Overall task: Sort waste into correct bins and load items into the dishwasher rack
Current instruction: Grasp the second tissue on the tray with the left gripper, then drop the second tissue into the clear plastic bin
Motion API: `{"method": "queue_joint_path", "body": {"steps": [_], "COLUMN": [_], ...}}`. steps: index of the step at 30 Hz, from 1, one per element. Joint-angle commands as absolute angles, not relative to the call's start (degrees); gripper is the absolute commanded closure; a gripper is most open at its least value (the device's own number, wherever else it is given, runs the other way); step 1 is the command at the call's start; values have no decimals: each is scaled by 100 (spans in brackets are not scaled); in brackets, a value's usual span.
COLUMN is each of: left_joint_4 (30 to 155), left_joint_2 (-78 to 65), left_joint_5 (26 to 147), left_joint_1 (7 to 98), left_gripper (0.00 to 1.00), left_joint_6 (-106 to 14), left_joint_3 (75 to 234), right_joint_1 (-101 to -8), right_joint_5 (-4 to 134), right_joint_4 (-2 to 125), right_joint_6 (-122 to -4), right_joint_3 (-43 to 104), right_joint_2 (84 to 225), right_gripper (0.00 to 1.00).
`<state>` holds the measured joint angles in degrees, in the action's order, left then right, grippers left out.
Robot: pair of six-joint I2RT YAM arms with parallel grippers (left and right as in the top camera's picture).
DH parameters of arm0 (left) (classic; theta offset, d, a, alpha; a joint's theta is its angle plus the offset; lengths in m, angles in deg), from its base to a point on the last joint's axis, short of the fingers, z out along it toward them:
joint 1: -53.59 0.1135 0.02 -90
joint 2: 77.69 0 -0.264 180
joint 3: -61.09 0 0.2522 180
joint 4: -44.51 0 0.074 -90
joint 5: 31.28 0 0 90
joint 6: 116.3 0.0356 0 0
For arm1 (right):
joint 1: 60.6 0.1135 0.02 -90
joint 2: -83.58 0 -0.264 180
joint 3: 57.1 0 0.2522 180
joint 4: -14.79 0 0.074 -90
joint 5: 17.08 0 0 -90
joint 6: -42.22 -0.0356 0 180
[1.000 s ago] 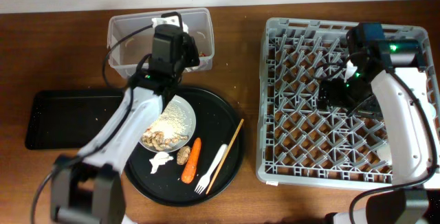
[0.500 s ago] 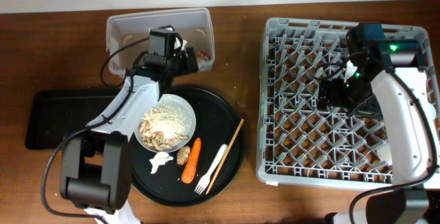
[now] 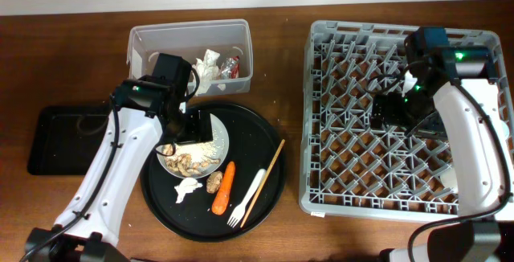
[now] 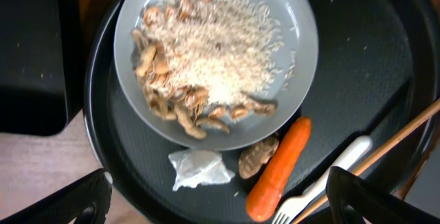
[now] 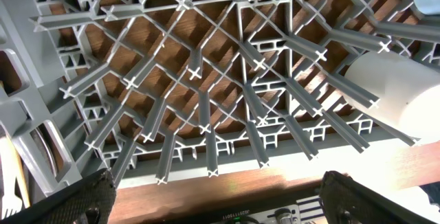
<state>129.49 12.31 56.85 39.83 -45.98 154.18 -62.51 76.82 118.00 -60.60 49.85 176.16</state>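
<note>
The white plate (image 3: 210, 137) of rice-like scraps (image 4: 227, 52) sits on a round black tray (image 3: 257, 133). My left gripper (image 3: 186, 137) hangs open above it, holding nothing. Below the plate lie a crumpled tissue (image 4: 199, 168), a brown lump (image 4: 256, 157), the carrot (image 4: 278, 170), the white fork (image 4: 337, 165) and the chopstick (image 4: 402, 131). The clear tub (image 3: 144, 41) holds another tissue (image 3: 209, 63) and a red-and-silver wrapper (image 3: 231, 67). My right gripper (image 3: 385, 111) is open over the grey dishwasher rack (image 3: 337, 182). A white cup (image 5: 395, 93) lies in the rack.
A shallow black tray (image 3: 60, 137) lies at the left, next to the round tray. The rack's upright pegs (image 5: 206, 100) fill the right wrist view, with brown tabletop (image 5: 227, 186) showing beneath. The left arm's cable runs along the arm.
My left arm has swung back from over the clear tub to above the plate. A crumpled tissue now shows in the tub beside the wrapper. The right arm has not moved.
</note>
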Motion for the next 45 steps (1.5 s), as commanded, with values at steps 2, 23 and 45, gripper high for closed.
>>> {"method": "queue_joint_path", "body": {"steps": [2,23,45], "left_joint_4": [13454,11600,7137], "left_joint_2": [1228,1233,2885], "left_joint_5": [5729,6007,5749], "left_joint_1": [3972,3972,3972], "left_gripper": [1,74,99], "left_joint_6": [-4598,-4919,-4709], "left_joint_3": [15405,12765,15473], "right_joint_1": [-6293,-6293,-6293], "right_joint_5": [7794,7792,7792], "right_joint_4": [11815,11815,11813], "right_joint_6": [-6021,-6021,-6021], "right_joint_3": [4982,4982,4982], "right_joint_2": [17554,17554,17554], "right_gripper": [2,2,2]}}
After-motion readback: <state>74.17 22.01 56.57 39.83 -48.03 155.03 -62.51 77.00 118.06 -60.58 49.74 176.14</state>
